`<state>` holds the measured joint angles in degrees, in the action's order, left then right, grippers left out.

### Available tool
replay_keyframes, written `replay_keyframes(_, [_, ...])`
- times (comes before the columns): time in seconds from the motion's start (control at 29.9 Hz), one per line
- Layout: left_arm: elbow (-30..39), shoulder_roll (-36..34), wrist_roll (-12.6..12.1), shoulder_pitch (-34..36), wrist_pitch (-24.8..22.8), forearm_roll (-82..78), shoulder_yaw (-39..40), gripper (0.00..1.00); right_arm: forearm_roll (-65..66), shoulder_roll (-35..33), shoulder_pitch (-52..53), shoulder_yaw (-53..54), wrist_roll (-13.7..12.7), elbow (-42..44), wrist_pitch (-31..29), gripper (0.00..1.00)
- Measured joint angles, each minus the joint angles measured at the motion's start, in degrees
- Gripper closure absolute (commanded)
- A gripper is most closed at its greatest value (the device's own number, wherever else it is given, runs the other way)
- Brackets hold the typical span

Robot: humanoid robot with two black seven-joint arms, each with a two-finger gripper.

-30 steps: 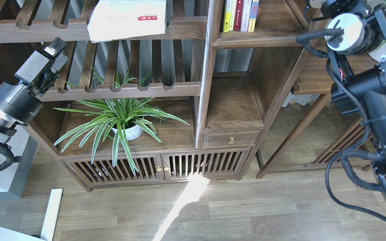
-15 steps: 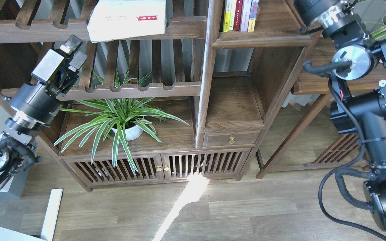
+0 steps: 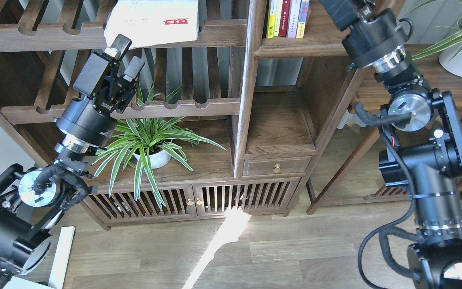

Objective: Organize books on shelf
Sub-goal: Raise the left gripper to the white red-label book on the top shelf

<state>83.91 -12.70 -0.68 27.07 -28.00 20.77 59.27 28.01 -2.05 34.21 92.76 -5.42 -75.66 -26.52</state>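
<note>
A thick white book with a red label (image 3: 155,20) lies flat on the top slatted rack, its corner hanging over the front rail. My left gripper (image 3: 126,54) is open and empty, just below and left of that corner, fingers pointing up. Several books (image 3: 287,18) stand upright in the narrow shelf compartment (image 3: 323,42) at the top centre, with yellow, dark red, white and blue spines. My right arm reaches up beside that compartment. Its gripper body (image 3: 337,12) is at the top edge and the fingers are cut off there.
A striped-leaf plant in a white pot (image 3: 150,158) stands on the wide plank below my left gripper. A second slatted rack (image 3: 175,106) runs between them. An empty narrow compartment (image 3: 279,128) sits above a small drawer. Another potted plant (image 3: 461,60) is at the right.
My left arm has swung up and right, bringing its gripper under the white book's corner. My right arm has moved left, its gripper now at the top edge beside the narrow compartment.
</note>
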Motion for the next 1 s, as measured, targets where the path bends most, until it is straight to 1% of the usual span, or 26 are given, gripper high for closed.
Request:
replay_keyframes(0.07, [0.33,1.35,1.13,-0.14,0.0,-0.02,0.17,0.06,-0.14,1.26,-0.03,0.85,-0.01,-0.01,0.0,0.01])
replay_keyframes(0.17, [0.5,3.11,3.92,-0.57,0.53,-0.02,0.18,0.06,-1.17,1.94,0.36,1.38,-0.02,-0.01,0.27,0.01])
replay_keyframes(0.2, [0.53,3.73,4.79,-0.61,1.54,-0.02,0.17,0.05,-1.73,2.0,0.62,1.42,-0.02,-0.02,0.33,0.01])
replay_keyframes(0.27, [0.54,5.47,6.79,-0.62,5.05,-0.03,0.17,0.05,-2.68,2.04,0.85,1.45,-0.02,-0.03,0.41,0.01])
replay_keyframes(0.37, [0.66,7.79,8.93,-0.62,9.84,-0.02,0.18,0.05,-3.57,2.05,0.92,1.46,-0.02,-0.03,0.44,0.01])
replay_keyframes(0.6, [1.83,12.36,10.67,-0.58,17.46,0.03,0.28,0.06,-4.69,2.05,1.0,1.47,0.05,-0.03,0.49,0.01])
replay_keyframes(0.74, [1.85,12.67,12.69,-0.18,23.24,0.05,0.61,0.06,-4.72,2.05,1.04,1.47,0.06,-0.03,0.5,0.01])
replay_keyframes(0.87, [1.85,12.69,14.8,0.78,28.88,0.03,2.71,0.06,-4.72,2.05,1.04,1.47,0.06,-0.03,0.5,0.01])
replay_keyframes(0.94, [1.78,12.7,15.49,1.79,30.83,-0.01,3.81,0.05,-4.72,2.05,1.04,1.47,0.06,-0.03,0.51,0.01])
replay_keyframes(1.0, [1.68,12.7,15.81,2.62,31.64,-0.04,4.28,0.05,-4.72,2.05,1.05,1.45,0.06,-0.03,0.52,0.01])
